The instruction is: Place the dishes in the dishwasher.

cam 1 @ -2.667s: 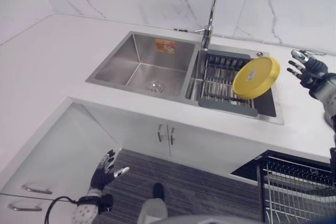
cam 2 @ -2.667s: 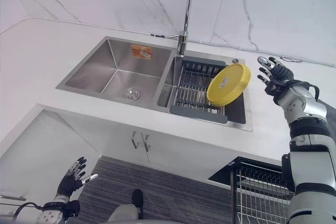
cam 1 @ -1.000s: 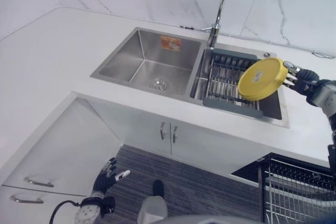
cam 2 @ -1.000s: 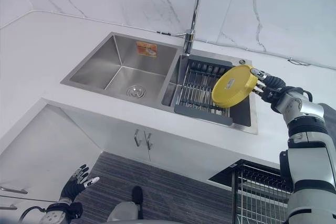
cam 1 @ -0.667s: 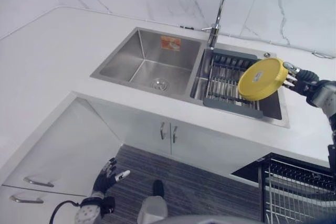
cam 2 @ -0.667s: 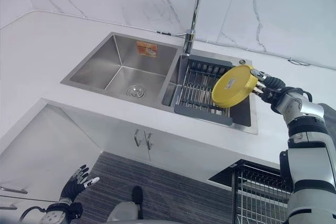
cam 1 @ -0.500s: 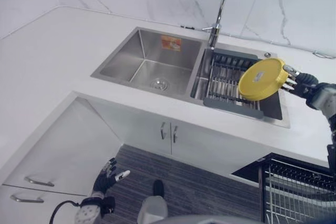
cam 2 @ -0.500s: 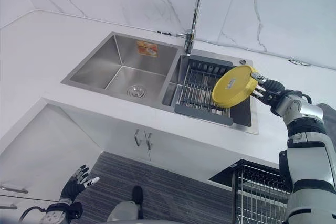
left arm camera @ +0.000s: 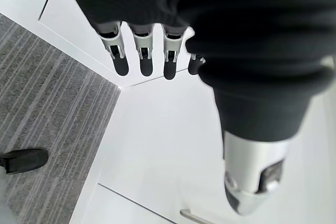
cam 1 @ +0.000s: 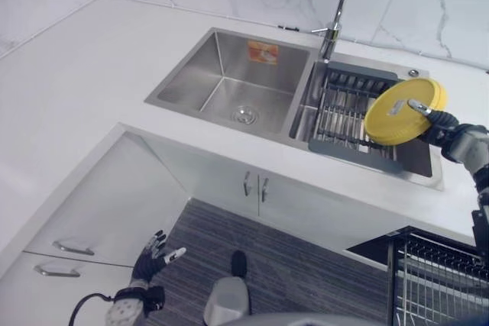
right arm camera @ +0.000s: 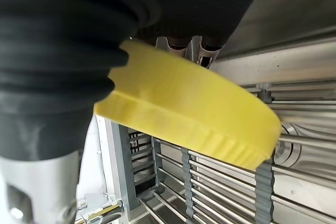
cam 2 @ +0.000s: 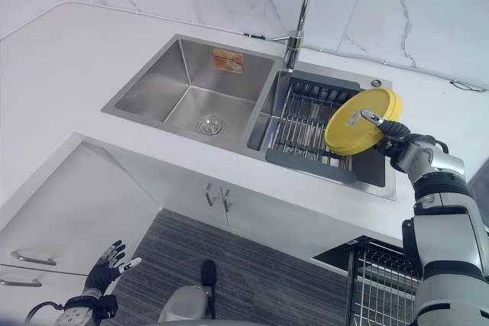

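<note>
The right hand (cam 2: 388, 132) was still open around the yellow plate (cam 2: 361, 121): its thumb lay across the plate's upper face and its fingers reached under the rim. The plate was tilted and sat over the right end of the drying rack (cam 2: 307, 129), which stood in the right basin of the steel sink (cam 2: 191, 82). The tall faucet (cam 2: 299, 11) rose behind the divider between the two basins.

The right wrist view added what the head views could not give: the plate's thick ribbed edge (right arm camera: 189, 124) seen from very close, the fingers (right arm camera: 195, 50) just past its far rim, and the bars of the rack directly below it (whether the plate touched the bars I could not tell).

The white desk (cam 1: 92, 74) ran around the sink, with white cabinet doors (cam 1: 252, 188) beneath it. At the lower right, a wire dishwasher basket (cam 1: 435, 280) was pulled out over the grey striped floor (cam 1: 306, 265).

The left hand (cam 1: 151, 259) hung low beside the cabinets, its fingers spread and relaxed, holding nothing. Its own wrist view showed the straight fingers (left arm camera: 143, 53) against a white cabinet front, and a dark shoe (left arm camera: 23, 160) on the floor.
</note>
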Controlling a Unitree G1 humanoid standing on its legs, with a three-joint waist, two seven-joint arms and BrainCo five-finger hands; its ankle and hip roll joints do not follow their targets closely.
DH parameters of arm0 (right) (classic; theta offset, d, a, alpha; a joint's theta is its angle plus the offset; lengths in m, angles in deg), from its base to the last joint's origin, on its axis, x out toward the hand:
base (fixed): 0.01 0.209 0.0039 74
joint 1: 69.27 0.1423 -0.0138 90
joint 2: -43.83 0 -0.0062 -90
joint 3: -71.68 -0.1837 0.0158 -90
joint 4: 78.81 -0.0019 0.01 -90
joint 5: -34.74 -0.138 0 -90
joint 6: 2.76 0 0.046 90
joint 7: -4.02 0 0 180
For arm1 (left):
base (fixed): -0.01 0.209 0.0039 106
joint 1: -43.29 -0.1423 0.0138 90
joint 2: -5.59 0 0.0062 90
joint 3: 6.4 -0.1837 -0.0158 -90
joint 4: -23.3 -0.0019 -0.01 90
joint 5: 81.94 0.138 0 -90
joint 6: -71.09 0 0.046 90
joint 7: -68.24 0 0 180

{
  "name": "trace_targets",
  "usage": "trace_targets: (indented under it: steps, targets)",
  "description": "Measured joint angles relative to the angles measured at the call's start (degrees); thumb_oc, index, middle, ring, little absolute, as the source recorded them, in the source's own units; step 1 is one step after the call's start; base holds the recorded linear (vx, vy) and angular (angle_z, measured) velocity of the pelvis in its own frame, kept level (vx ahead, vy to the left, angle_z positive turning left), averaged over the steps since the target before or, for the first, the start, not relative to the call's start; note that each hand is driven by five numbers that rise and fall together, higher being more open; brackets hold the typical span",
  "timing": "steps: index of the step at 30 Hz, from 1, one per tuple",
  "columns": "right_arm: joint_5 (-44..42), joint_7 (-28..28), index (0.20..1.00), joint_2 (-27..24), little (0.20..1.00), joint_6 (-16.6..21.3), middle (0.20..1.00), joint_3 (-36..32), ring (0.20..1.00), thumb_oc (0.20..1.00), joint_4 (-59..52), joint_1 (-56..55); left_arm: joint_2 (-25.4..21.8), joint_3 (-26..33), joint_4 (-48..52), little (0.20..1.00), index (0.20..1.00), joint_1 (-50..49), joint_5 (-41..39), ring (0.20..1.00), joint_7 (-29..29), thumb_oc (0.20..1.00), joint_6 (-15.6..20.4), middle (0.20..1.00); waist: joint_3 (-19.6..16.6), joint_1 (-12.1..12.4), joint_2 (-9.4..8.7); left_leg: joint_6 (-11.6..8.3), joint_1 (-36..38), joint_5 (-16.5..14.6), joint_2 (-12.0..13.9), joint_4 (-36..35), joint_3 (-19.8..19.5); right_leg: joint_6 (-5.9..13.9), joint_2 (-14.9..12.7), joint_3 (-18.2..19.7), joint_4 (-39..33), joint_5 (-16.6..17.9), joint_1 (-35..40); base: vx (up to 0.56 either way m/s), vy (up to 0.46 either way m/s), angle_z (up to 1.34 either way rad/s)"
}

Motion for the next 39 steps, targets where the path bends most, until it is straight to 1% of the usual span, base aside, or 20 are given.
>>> trace_targets:
  steps: [9, 10, 11, 12, 15, 16, 18, 20, 26, 28, 30, 31, 33, 35, 36, 39]
  targets:
    - [0.2, 1.0, 1.0, 0.0, 1.0, 0.2, 1.0, 0.0, 1.0, 1.0, 0.0, 0.0, 0.0, 0.0, 0.0, 1.0, 1.0, -0.2, 0.0, 1.0, 0.2, 1.0, -0.4, 1.0, 0.5, 0.0, 0.78, 0.32, -0.3, -0.3, 0.1, 0.8, 0.0, -0.03, -0.1, 0.0, 0.0, 0.0, 0.0, 0.0, -0.002, 0.0]
    - [0.8, 1.0, 0.426, 0.0, 0.426, 0.2, 0.426, 0.0, 0.426, 0.426, 0.0, 0.0, 0.0, 0.0, 0.0, 1.0, 1.0, -0.2, 0.0, 1.0, 0.2, 1.0, -0.4, 1.0, 0.5, 0.0, 0.8, 0.32, -0.4, -0.3, 0.1, 0.8, 0.0, -0.05, -0.1, 0.0, 0.0, 0.0, 0.0, 0.0, 0.0, 0.0]
    - [1.6, 1.2, 0.2, 0.0, 0.2, 0.4, 0.2, 0.5, 0.2, 0.2, 0.0, 0.0, 0.0, 0.0, 0.0, 1.0, 1.0, -0.2, 0.0, 1.0, 0.6, 1.0, -0.5, 1.0, 0.5, 0.0, 0.81, 0.32, -0.4, -0.3, 0.1, 0.9, 0.0, -0.08, -0.1, 0.0, 0.0, -0.1, 0.0, 0.0, 0.0, 0.0]
    - [1.7, 1.5, 0.2, 0.0, 0.2, 0.7, 0.2, 1.7, 0.2, 0.2, 0.0, 0.0, 0.0, 0.0, 0.0, 1.0, 1.0, -0.2, 0.0, 1.0, 0.6, 1.0, -0.6, 1.0, 0.5, 0.0, 0.8, 0.32, -0.4, -0.3, 0.1, 0.9, 0.0, -0.19, -0.1, 0.0, 0.0, -0.1, 0.0, 0.0, 0.0, 0.0]
    - [1.7, 3.8, 0.2, 0.0, 0.2, 1.9, 0.2, 2.0, 0.2, 0.2, 0.0, 0.3, 0.0, 0.0, 0.0, 1.0, 1.0, -0.2, 0.0, 1.0, 0.6, 1.0, -1.2, 1.0, 0.5, 0.0, 0.94, 0.32, -0.4, -0.3, 0.1, 0.9, 0.2, -0.21, -0.1, 0.0, 0.0, -0.1, 0.0, 0.0, 0.0, 0.0]
    - [1.8, 6.1, 0.2, 0.0, 0.2, 3.1, 0.2, 1.9, 0.2, 0.2, -0.1, 0.4, 0.0, 0.0, 0.0, 1.0, 1.0, -0.2, 0.0, 1.0, 0.5, 1.0, -1.4, 1.0, 0.5, 0.0, 0.95, 0.32, -0.5, -0.3, 0.1, 1.0, 0.2, -0.23, -0.1, 0.0, 0.0, -0.1, -0.1, 0.0, 0.0, 0.0]
    - [1.8, 7.4, 0.2, 0.1, 0.2, 3.5, 0.2, 1.9, 0.2, 0.2, -0.2, 0.4, 0.1, 0.0, 0.0, 1.0, 1.0, -0.1, 0.0, 1.0, 0.5, 1.0, -1.5, 1.0, 0.5, 0.0, 1.06, 0.41, -0.8, -0.3, 0.1, 1.3, 0.1, -0.23, -0.1, 0.0, 0.0, -0.1, -0.2, -0.01, 0.015, 0.01]
    - [1.7, 10.9, 0.2, 0.1, 0.2, 5.2, 0.2, 2.0, 0.2, 0.2, -1.2, 0.5, 0.7, 0.0, -0.1, 1.0, 1.0, -0.4, 0.0, 1.0, 0.2, 1.0, -1.5, 1.0, 0.7, 0.0, 1.41, 0.64, -1.3, -0.5, 0.1, 1.8, 0.1, -0.21, -0.5, 0.0, 0.1, -0.1, -0.5, 0.0, 0.0, 0.0]
    - [1.1, 13.5, 0.2, 0.5, 0.2, 5.9, 0.2, 2.0, 0.2, 0.2, -1.6, 0.4, 2.1, -0.2, -0.1, 1.0, 1.0, -0.5, 0.0, 1.0, -0.1, 1.0, -1.5, 1.0, 0.7, -0.1, 1.55, 0.88, -1.2, -0.7, -0.2, 1.8, 0.3, -0.2, -0.9, 0.1, 1.2, -0.1, -0.9, 0.0, 0.0, 0.0]
    - [1.1, 14.8, 0.2, 0.6, 0.2, 8.1, 0.2, 1.9, 0.2, 0.2, -2.3, 0.4, 2.0, -0.1, -0.1, 1.0, 1.0, -0.5, 0.0, 1.0, -0.1, 1.0, -1.5, 1.0, 0.7, -0.1, 1.57, 0.9, -1.2, -0.7, -0.3, 1.8, 0.3, -0.2, -0.9, 0.1, 1.2, -0.1, -0.9, -0.02, 0.012, 0.01]
    - [0.9, 15.6, 0.2, 0.6, 0.2, 9.4, 0.2, 1.9, 0.2, 0.2, -2.4, 0.4, 2.0, -0.1, -0.1, 1.0, 1.0, -0.5, 0.0, 1.0, -0.1, 1.0, -1.5, 1.0, 0.7, -0.1, 1.57, 0.91, -1.2, -0.7, -0.3, 1.8, 0.2, -0.2, -1.0, 0.1, 1.4, -0.1, -1.0, -0.04, 0.025, 0.01]
    - [-0.5, 16.5, 0.2, 0.9, 0.2, 10.6, 0.2, 1.7, 0.2, 0.2, -3.0, 0.4, 2.0, -0.1, -0.1, 1.0, 1.0, -0.6, 0.0, 1.0, -0.1, 1.0, -1.4, 1.0, 0.7, -0.2, 1.58, 1.01, -1.2, -0.7, -0.3, 1.7, 0.2, -0.2, -1.0, 0.1, 1.5, -0.1, -1.0, -0.04, 0.018, -0.01]
    - [-2.5, 17.1, 0.2, 1.7, 0.2, 12.1, 0.2, 1.5, 0.2, 0.2, -5.0, 0.2, 2.0, -0.1, 0.0, 1.0, 1.0, -0.7, 0.0, 1.0, -0.1, 1.0, -1.4, 1.0, 0.6, -0.4, 1.66, 1.01, -1.2, -0.7, -0.2, 1.7, 0.3, -0.2, -1.0, 0.2, 1.5, -0.1, -1.0, -0.05, 0.007, -0.03]
    - [-4.1, 17.7, 0.2, 3.5, 0.2, 14.4, 0.2, -1.6, 0.2, 0.2, -10.9, -2.8, 2.1, -0.2, 0.0, 1.0, 1.0, -0.8, 0.0, 1.0, -0.1, 1.0, -1.4, 1.0, 0.6, -0.6, 1.69, 1.01, -1.0, -0.7, -0.1, 1.7, 0.3, -0.2, -1.0, 0.3, 1.6, -0.1, -1.0, -0.06, -0.015, -0.02]
    - [-4.9, 17.7, 0.2, 4.6, 0.2, 15.1, 0.2, -2.6, 0.2, 0.2, -13.2, -3.5, 2.1, -0.3, 0.0, 1.0, 1.0, -1.0, 0.0, 1.0, -0.1, 1.0, -1.3, 1.0, 0.6, -0.9, 1.73, 1.01, -1.0, -0.7, 0.0, 1.7, 0.4, -0.2, -1.0, 0.3, 1.6, -0.1, -1.0, -0.07, -0.034, 0.0]
    - [-7.2, 17.5, 0.2, 5.6, 0.2, 16.2, 0.2, -4.7, 0.2, 0.2, -19.7, -7.3, 2.1, -0.4, 0.0, 1.0, 1.0, -1.6, 0.0, 1.0, -0.1, 1.0, -1.2, 1.0, 0.6, -1.6, 1.81, 0.99, -0.9, -0.7, 0.3, 1.7, -0.1, -0.21, -1.0, 0.5, 2.4, -0.1, -1.2, -0.08, -0.046, 0.0]
